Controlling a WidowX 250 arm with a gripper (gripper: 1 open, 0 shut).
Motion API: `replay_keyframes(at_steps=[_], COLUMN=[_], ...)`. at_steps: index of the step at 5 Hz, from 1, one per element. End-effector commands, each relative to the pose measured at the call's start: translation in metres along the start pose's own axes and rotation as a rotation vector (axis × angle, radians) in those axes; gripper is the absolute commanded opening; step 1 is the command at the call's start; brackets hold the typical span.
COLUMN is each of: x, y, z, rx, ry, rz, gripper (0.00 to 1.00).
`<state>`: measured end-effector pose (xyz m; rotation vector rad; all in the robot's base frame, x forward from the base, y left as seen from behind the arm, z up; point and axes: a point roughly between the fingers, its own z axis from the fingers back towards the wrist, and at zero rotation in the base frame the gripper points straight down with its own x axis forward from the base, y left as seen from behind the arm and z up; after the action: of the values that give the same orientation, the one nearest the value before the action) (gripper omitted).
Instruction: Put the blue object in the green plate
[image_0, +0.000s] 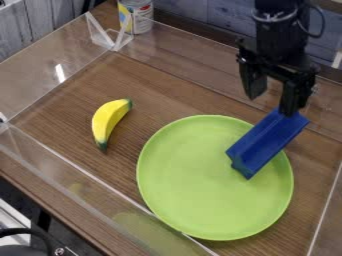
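The blue object (266, 143), a solid royal-blue rectangular block with lengthwise ridges, is seen lying on the right-hand part of the large round lime-green plate (187, 190). Its lower end is planted on the plate's flat surface, while its upper end reaches to or slightly past the far right rim; whether that end is propped on the rim or hangs just over the table cannot be told. The block is set at a slant, which is judged to follow from a long thing having been laid across a low rim.

The black robot gripper (275, 97) is held just above the block's upper end, pointing steeply downward. Its two fingers (294, 97) are spread wide and nothing is pinched between them; no clear gap is seen between the right fingertip and the block, so the two seem to touch or nearly touch.

As things lie, the task is judged to be essentially done, since the block is borne by the plate. The open stance of the jaws over the block fits a release.

A yellow plastic banana (110, 121) lies well apart on the brown wooden tabletop (174, 85), left of the plate, and is not involved. The work area is enclosed by clear plastic walls (54, 60).
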<state>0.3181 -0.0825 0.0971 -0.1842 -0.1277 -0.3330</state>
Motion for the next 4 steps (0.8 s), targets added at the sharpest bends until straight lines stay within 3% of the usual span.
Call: replay_keyframes(at_steps=[1, 4], x=[0.0073, 0.01], y=[-0.0048, -0.0058], z=[0.0052, -0.0046], rx=[0.004, 0.002], ry=[-0.037, -0.027], rz=[-0.021, -0.024], gripper=[1.0, 1.0])
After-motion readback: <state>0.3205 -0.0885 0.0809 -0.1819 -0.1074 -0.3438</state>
